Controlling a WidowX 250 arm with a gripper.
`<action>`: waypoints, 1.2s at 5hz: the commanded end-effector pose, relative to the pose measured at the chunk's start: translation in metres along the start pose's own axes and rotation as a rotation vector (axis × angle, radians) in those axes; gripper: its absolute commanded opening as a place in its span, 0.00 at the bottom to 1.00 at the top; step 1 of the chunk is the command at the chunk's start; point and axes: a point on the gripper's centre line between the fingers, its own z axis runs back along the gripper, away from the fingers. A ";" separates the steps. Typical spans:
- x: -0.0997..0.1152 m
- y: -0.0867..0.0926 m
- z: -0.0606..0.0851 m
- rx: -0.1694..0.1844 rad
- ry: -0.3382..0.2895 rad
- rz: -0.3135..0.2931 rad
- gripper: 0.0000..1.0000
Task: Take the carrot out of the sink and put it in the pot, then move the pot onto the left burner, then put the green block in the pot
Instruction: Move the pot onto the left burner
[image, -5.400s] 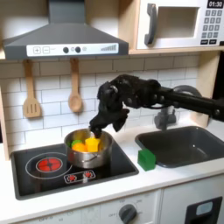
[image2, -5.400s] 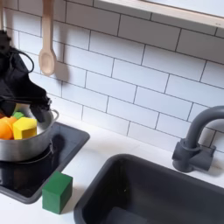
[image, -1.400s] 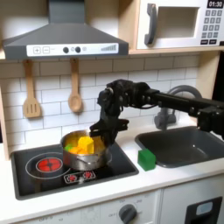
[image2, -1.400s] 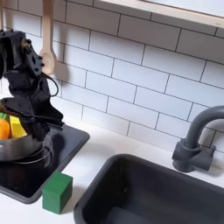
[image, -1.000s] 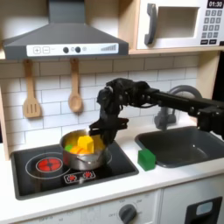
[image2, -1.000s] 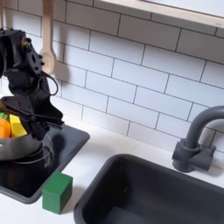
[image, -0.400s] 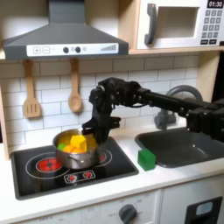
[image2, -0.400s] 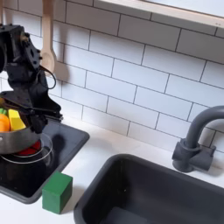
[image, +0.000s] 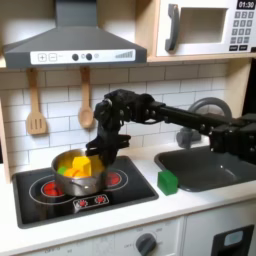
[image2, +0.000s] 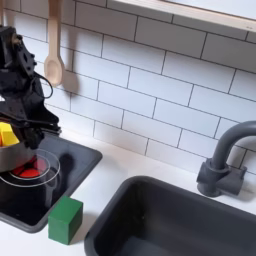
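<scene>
Moved: pot (image: 77, 172) has slid leftward across the stovetop (image: 130, 190) since the earlier frames, gripper with it; right burner (image: 112, 179) now mostly uncovered.
First exterior view: pot sits between the two burners, overlapping the left burner (image: 50, 186); carrot (image: 68, 169) and yellow block (image: 82, 165) inside it. Gripper (image: 100, 152) is at the pot's far-right rim, touching it. Green block (image: 167, 182) on the counter right of the stovetop, well apart from the gripper. Sink (image: 210, 166) far right.
Second exterior view: pot (image2: 12, 153) at the left edge, yellow block (image2: 6, 134) showing; gripper (image2: 28, 128) bears on the rim. Green block (image2: 65, 220) near, by the sink (image2: 170, 225).
Gripper state: looks clamped on the pot rim; fingertips hard to make out.
Handling: pot is stiff, light, slick steel; thin rim and loop handles are the holds, likely to tilt or slip. Green block is rigid, light; pinch its flat sides.
</scene>
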 end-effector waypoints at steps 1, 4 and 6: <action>0.004 0.020 0.000 0.018 -0.005 0.032 0.00; 0.014 0.037 -0.004 0.037 -0.019 0.073 0.00; 0.018 0.046 -0.005 0.043 -0.024 0.097 0.00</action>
